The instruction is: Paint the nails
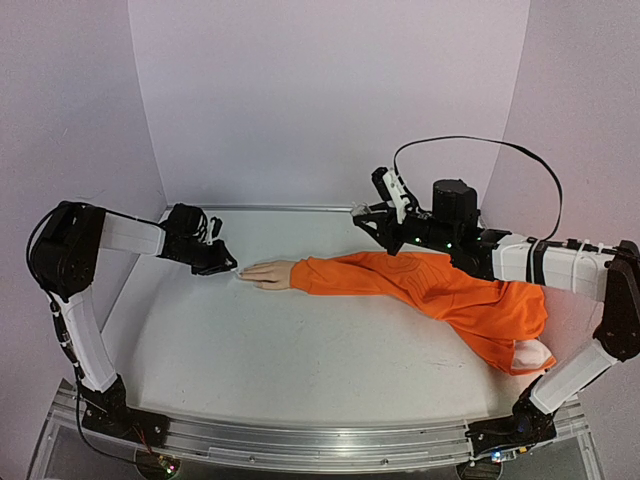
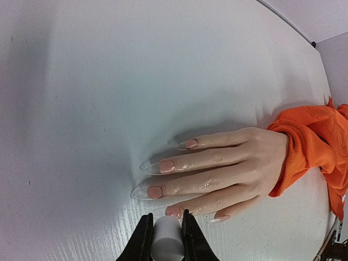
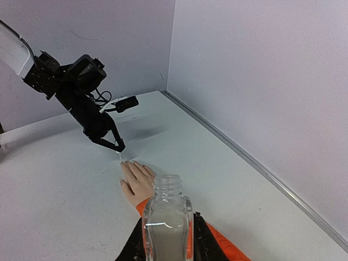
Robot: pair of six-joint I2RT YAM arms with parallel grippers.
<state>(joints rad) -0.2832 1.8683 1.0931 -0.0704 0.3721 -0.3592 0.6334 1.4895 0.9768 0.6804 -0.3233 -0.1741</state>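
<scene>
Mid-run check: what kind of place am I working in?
Probably a lab robot booth, not a salon: plain white walls box in a white table, an aluminium rail carries the arm bases, and the client is a mannequin hand in an orange sleeve.

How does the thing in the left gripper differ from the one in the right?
The left gripper clamps a small opaque white cylinder; the right gripper clamps a wider clear glass bottle, uncapped. The cylinder sits at the mannequin hand fingertips; the bottle is farther back, towards the orange sleeve. Both are pinched between black fingers.
</scene>
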